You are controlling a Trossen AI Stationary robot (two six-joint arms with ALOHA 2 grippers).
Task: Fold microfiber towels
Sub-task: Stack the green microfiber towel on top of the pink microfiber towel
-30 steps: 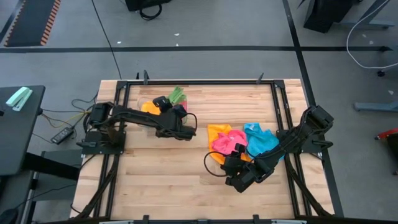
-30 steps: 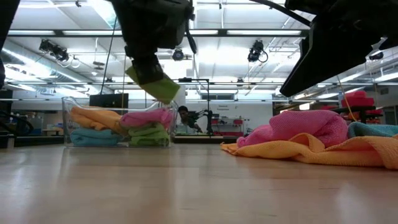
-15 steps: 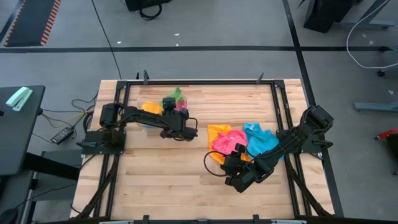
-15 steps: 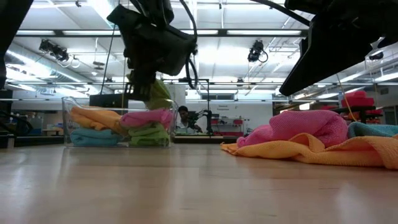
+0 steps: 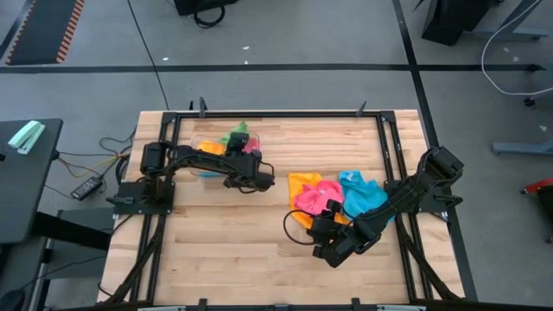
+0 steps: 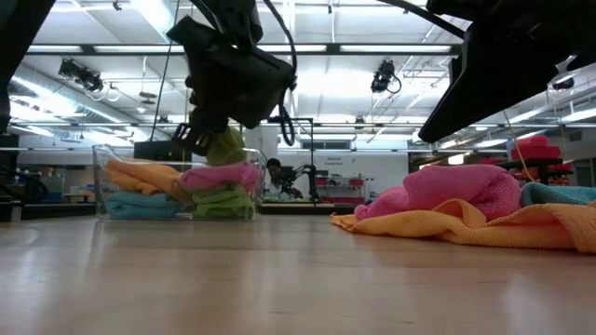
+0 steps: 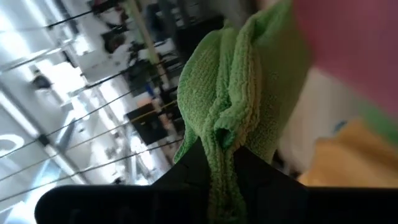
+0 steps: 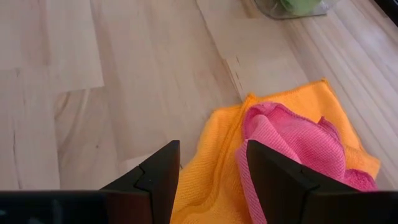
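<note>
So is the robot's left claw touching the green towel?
Touching. The left wrist view shows the left gripper shut on the green towel, the cloth pinched between its fingers.

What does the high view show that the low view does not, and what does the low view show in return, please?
Only the high view shows the whole right gripper, open over bare wood near the loose pile, and the blue towel as a whole. Only the low view shows the folded towels stacked inside the clear bin, and a person far behind. Both show the left gripper shut on a green towel above the bin, plus the pink towel lying on the orange towel.
</note>
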